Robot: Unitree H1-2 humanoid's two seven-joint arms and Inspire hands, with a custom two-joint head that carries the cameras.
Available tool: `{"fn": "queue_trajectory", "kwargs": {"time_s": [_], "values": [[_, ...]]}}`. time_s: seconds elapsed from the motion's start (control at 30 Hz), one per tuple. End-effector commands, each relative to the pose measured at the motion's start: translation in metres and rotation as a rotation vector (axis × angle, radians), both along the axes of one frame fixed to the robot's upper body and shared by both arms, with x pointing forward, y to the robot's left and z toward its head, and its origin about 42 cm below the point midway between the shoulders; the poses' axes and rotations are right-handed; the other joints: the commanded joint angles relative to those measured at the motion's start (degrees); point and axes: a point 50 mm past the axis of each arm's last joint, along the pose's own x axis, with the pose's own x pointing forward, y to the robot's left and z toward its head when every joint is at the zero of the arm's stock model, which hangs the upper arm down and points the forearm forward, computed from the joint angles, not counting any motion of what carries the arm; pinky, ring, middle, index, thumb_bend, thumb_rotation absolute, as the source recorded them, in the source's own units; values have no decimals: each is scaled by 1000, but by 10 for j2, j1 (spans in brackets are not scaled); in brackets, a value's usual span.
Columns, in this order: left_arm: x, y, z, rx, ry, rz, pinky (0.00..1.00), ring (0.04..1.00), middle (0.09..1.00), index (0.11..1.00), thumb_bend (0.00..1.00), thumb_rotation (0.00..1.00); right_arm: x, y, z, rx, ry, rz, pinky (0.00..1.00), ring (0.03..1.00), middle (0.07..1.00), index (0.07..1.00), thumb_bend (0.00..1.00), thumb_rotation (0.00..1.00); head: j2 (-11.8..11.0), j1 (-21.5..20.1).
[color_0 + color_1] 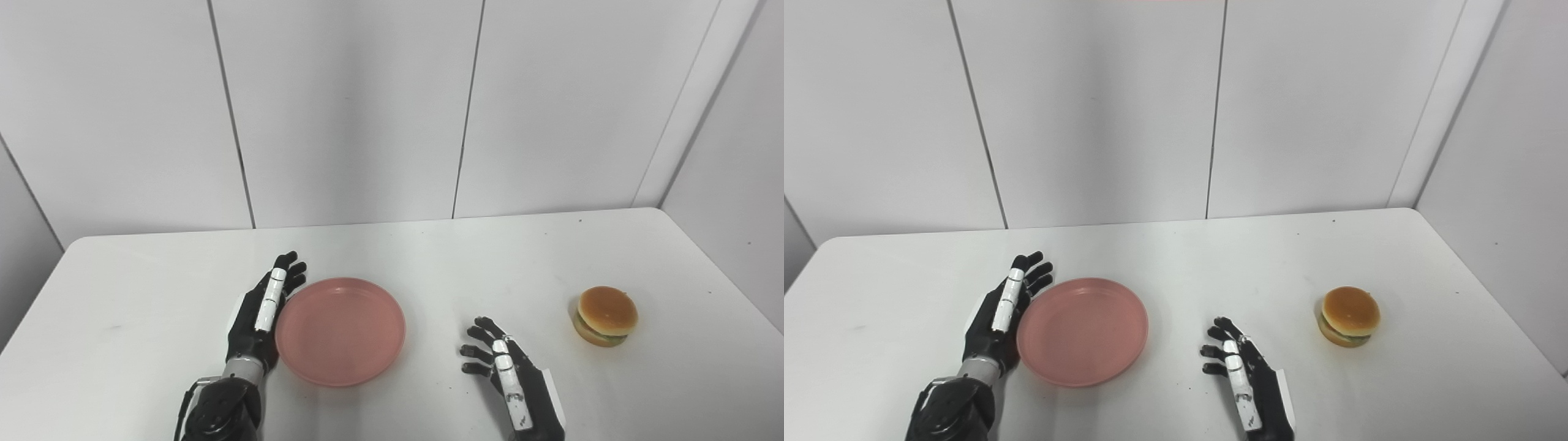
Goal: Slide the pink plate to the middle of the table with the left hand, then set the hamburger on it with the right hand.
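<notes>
The pink plate (340,331) lies flat on the white table (429,257), a little left of centre. My left hand (262,312) stands on edge against the plate's left rim, fingers straight and apart, holding nothing. The hamburger (605,316) sits upright on the table's right side, with a tan bun and green filling. My right hand (508,376) rests near the front edge between plate and hamburger, fingers loosely curled and apart, empty, well short of the hamburger.
White wall panels rise behind the table's far edge. The table's right edge (729,275) runs close past the hamburger. A side wall stands to the right.
</notes>
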Motion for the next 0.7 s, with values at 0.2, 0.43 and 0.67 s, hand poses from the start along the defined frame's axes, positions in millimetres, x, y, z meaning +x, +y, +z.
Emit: {"fn": "queue_trajectory", "kwargs": {"time_s": [0.2,0.43,0.67], "values": [[1,-3,4,-33,6,0,858,904,875,844,725,829,0,19,-9,-224,-138,16,615,691,819,799,606,909,2,-14],[0,-3,3,-40,6,1,874,907,881,838,735,840,-2,13,5,-482,-346,12,612,731,824,795,584,855,6,-15],[0,-6,-1,-39,10,3,863,898,868,846,734,844,0,-16,52,-733,-560,-92,655,738,765,772,637,891,-5,-14]]}}
